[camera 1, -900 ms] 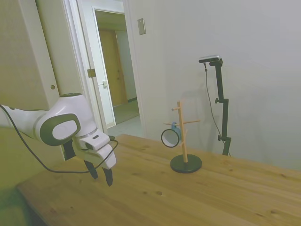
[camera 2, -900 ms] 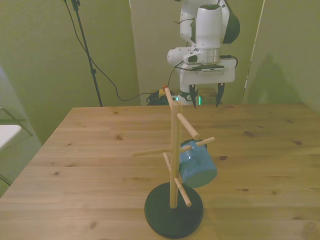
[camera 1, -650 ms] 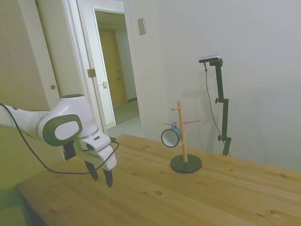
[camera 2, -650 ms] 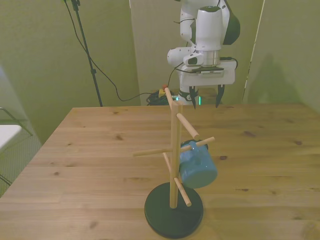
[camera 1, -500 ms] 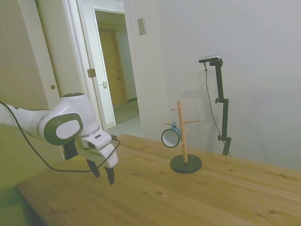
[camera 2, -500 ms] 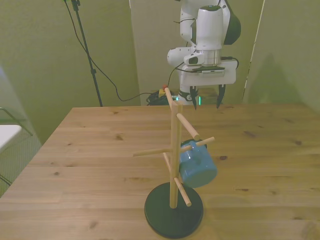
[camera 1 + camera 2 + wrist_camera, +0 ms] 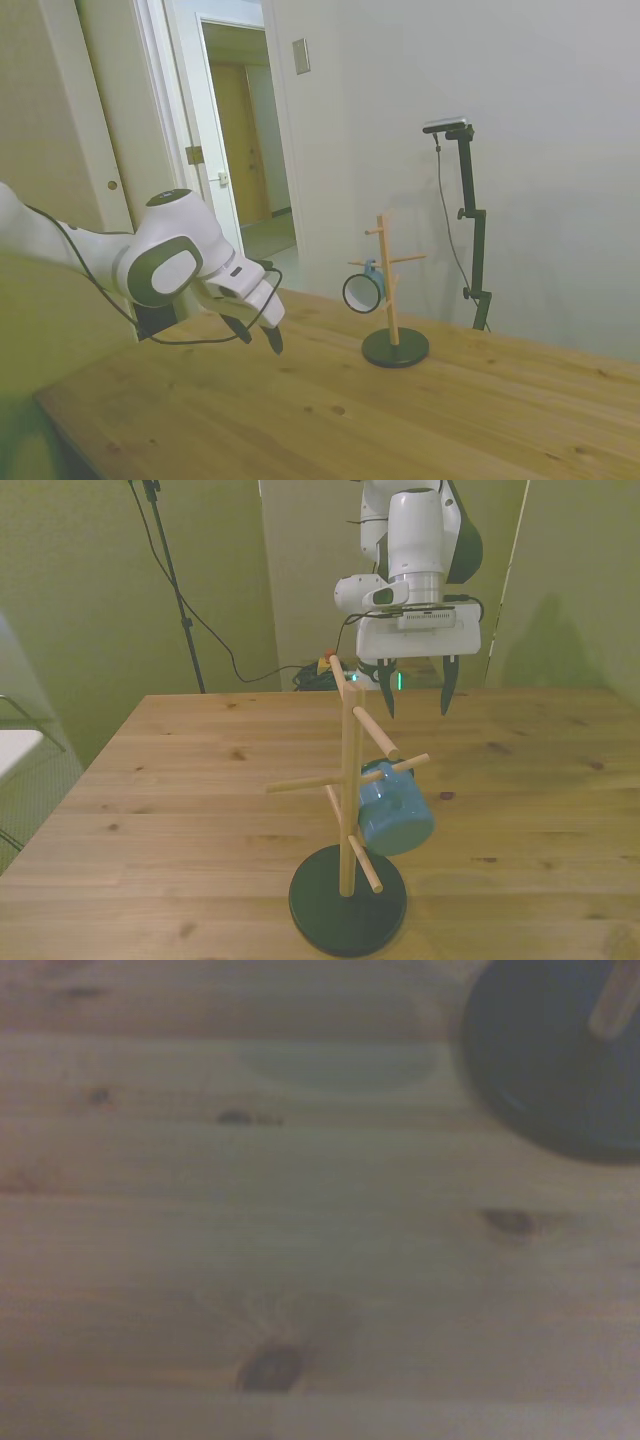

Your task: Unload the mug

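Hovering above the wooden table (image 7: 330, 420), my white two-finger gripper (image 7: 417, 693) has its dark fingers spread wide with nothing between them. I've got the small teal enamel mug (image 7: 394, 815) hanging by its light blue handle on a peg of the wooden mug tree (image 7: 349, 780), which stands on a round black base (image 7: 347, 899). In the side view the gripper (image 7: 258, 333) sits well apart from the mug (image 7: 363, 291), so there's a clear stretch of table to cross yet.

Here's the relation that matters: the mug lies ahead of the gripper, out along the line the fingers lean toward, and at roughly the same height. Its open mouth shows as a dark-rimmed circle in the side view, and its long axis runs roughly along my approach. The mug hangs on the front view's right of the tree's stem, tilted, bottom end lower.

My wrist camera shows only bare planks and the edge of the black base (image 7: 560, 1060); the mug is not in it.

By my reckoning the job is at the approach stage, nothing gripped yet. The peg slopes upward, so I expect the mug must slide up and outward along it.
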Tool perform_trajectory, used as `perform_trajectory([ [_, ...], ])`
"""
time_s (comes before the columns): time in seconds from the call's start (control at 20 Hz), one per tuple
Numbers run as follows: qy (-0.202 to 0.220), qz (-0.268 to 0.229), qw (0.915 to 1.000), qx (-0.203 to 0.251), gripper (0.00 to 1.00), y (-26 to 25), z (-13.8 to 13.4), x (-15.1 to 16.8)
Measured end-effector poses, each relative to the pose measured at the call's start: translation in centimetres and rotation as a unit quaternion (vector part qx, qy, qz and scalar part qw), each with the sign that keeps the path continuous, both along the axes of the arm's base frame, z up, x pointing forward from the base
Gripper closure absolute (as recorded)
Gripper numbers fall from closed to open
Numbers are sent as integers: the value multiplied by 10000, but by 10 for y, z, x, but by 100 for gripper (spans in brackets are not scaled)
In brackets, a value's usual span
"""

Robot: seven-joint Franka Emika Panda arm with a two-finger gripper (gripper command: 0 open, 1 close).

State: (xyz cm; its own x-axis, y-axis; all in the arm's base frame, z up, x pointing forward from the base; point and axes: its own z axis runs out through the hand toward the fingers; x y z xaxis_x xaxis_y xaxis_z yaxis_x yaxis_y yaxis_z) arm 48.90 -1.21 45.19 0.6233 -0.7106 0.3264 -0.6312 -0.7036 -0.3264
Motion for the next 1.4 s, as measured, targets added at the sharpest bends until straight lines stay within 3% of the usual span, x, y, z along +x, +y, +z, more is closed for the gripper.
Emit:
perform_trajectory([
  [0.4,-748,-7,9971,-114,0,-15,12,60],
  [0.75,-918,-113,9951,-340,0,-29,11,107],
  [1.2,-1183,-160,9919,-444,0,-30,28,143],
  [1.3,-1112,-144,9932,-325,0,-25,27,147],
  [1.4,-569,172,9982,56,0,-8,23,144],
])
